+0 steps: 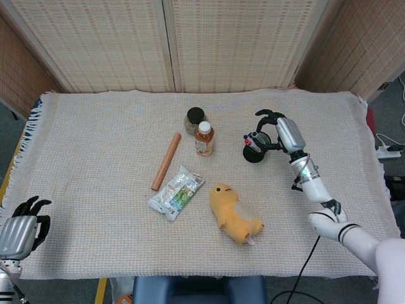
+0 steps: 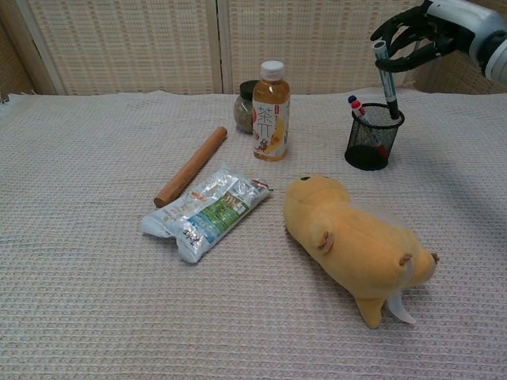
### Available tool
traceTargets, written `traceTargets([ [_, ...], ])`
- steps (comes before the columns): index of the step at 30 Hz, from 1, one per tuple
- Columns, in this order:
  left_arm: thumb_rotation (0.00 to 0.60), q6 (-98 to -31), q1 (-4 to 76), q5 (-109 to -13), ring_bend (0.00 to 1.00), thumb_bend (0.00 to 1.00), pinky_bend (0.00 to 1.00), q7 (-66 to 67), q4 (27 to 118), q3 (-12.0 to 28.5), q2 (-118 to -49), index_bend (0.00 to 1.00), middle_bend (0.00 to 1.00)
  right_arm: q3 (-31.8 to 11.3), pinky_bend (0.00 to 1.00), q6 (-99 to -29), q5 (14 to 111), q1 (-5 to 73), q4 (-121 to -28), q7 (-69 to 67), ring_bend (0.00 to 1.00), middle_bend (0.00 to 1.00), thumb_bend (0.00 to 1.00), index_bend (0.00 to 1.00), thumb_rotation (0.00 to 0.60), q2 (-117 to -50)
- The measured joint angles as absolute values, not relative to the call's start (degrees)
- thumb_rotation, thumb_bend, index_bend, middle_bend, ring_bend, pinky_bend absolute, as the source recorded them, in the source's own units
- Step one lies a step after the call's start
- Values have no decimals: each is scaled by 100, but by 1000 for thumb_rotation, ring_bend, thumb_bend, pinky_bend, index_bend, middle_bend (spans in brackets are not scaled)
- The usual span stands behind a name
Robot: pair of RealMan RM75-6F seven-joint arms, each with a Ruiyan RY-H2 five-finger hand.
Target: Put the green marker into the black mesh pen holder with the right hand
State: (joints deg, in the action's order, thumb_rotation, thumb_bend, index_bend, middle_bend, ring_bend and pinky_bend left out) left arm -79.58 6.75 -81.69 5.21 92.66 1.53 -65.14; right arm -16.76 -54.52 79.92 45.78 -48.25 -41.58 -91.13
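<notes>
The green marker point(image 2: 386, 80) hangs nearly upright in my right hand point(image 2: 418, 36), which pinches its upper end. Its dark tip reaches the rim of the black mesh pen holder point(image 2: 373, 138) at the back right of the table. Two other markers point(image 2: 356, 108) lean inside the holder. In the head view, the right hand point(image 1: 276, 132) hovers just right of the holder point(image 1: 255, 147), and the marker is hard to make out there. My left hand point(image 1: 21, 228) hovers over the table's near left corner with its fingers curled, holding nothing.
A tea bottle point(image 2: 271, 100) and a dark jar point(image 2: 245, 105) stand left of the holder. A wooden rolling pin point(image 2: 190, 166), a snack packet point(image 2: 206, 210) and a yellow plush duck point(image 2: 356, 243) lie on the woven cloth point(image 2: 79, 261) nearer the front.
</notes>
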Motion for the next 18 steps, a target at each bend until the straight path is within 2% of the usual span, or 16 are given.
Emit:
traceTargets([
  [8,600,-7894,690,-8076,94,584,166,502,9200,175,-6535,344,212,-1547,215,-5259,8063,4802,-4149,-4536,358,245,297,742,600,-9448],
  [15,600,-7895,689,-8060,94,585,166,500,9193,183,-6533,345,213,-1349,185,-5244,8219,4880,-3964,-4630,280,245,304,527,600,-9515],
  [18,600,-7896,689,-8065,94,585,166,506,9206,181,-6526,345,213,-1303,152,-5222,8218,4874,-3979,-4439,258,242,297,474,600,-9471],
])
